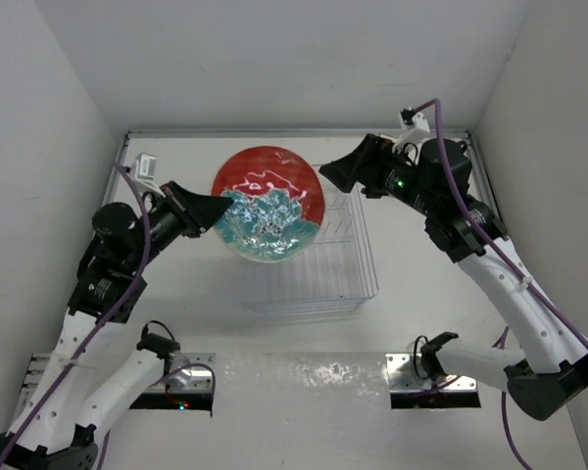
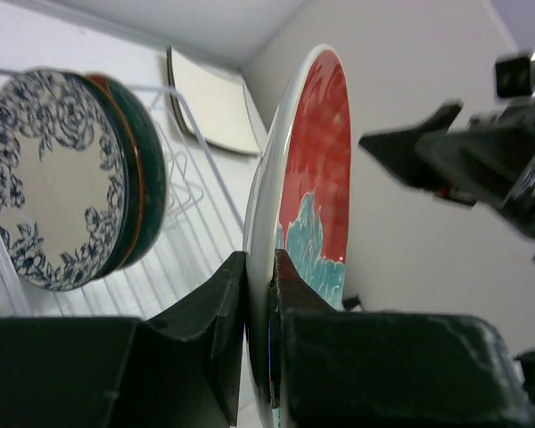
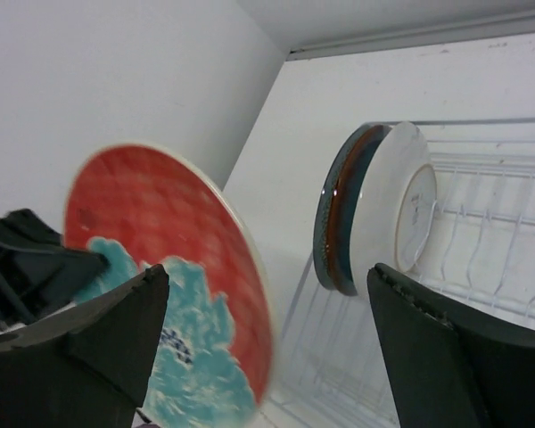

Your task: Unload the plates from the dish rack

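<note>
The left gripper (image 1: 222, 209) (image 2: 259, 267) is clenching the left rim of the red-and-teal plate (image 1: 268, 204) (image 2: 316, 169) (image 3: 160, 259), one finger on each face. The plate is hanging above the far left part of the dish rack (image 1: 361, 276) (image 2: 189, 183) (image 3: 495, 232), clear of its wires. From overhead its patterned face is showing as almost a full circle, turned upward, with the red half far and the teal half near. Being round, it has no long axis.

The right gripper (image 1: 331, 174) (image 3: 269, 272) is standing released, jaws spread wide, just beside the plate's right rim; I cannot tell whether it is touching.

In the rack, the dark teal plate (image 2: 147, 169) (image 3: 332, 218) and the floral plate (image 2: 49, 178) (image 3: 392, 201) are standing upright on edge, pressed face to back. A square white plate (image 2: 212, 105) is sitting beyond the rack.

Bare table (image 1: 191, 308) is lying open left of the rack and near it, toward the arm bases. Walls are closing in the left, far and right sides.
</note>
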`<state>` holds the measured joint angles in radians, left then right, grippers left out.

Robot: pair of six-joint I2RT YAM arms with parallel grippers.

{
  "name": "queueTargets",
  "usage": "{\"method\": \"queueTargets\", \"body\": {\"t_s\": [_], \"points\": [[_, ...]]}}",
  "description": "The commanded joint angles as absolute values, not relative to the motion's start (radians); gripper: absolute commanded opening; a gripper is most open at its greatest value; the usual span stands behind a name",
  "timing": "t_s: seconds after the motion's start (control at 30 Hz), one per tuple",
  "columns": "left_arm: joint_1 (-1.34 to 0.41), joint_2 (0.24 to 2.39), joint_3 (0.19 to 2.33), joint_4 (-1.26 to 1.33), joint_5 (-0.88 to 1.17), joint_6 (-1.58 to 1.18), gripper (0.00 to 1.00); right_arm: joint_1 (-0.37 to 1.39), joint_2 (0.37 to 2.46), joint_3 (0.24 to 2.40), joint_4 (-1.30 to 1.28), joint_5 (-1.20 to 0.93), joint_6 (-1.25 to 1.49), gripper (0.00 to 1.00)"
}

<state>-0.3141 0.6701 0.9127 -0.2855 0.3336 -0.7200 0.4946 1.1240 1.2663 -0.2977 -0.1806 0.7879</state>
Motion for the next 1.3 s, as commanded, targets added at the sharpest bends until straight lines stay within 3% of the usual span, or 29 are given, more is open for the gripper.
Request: {"method": "queueTargets", "body": {"t_s": [0.0,0.13,0.33,0.43,0.5,0.63,0.93,1.23,1.27], "points": [[-0.314,0.647,1.094,-0.118,0.119,-0.865,0.00,0.479,1.095,1.267,-0.258,-0.155,0.781,0.90],[-0.314,0.721,1.236,-0.311,-0.144,-0.876,0.00,0.476,1.065,1.255,-0.326,-0.083,0.744,0.99],[-0.287,0.941,1.411,-0.443,-0.431,-0.867,0.00,0.476,1.023,1.233,-0.475,-0.003,0.602,0.99],[-0.111,1.011,1.422,-0.439,-0.321,-0.900,0.00,0.476,1.025,1.232,-0.560,0.015,0.545,0.99],[0.091,1.075,1.370,-0.376,-0.095,-0.955,0.00,0.477,1.025,1.218,-0.606,0.029,0.499,0.99],[0.242,1.114,1.197,-0.192,-0.011,-0.988,0.00,0.477,1.003,1.158,-0.626,0.031,0.442,0.99],[0.288,1.229,0.839,0.171,0.041,-1.040,0.00,0.517,1.012,1.025,-0.519,-0.071,0.425,0.99],[0.287,1.318,0.715,0.184,0.026,-1.049,0.00,0.715,1.255,1.268,-0.617,0.230,0.414,0.99],[0.285,1.331,0.704,0.189,0.032,-1.051,0.06,0.729,1.306,1.291,-0.630,0.265,0.419,0.99]]}}
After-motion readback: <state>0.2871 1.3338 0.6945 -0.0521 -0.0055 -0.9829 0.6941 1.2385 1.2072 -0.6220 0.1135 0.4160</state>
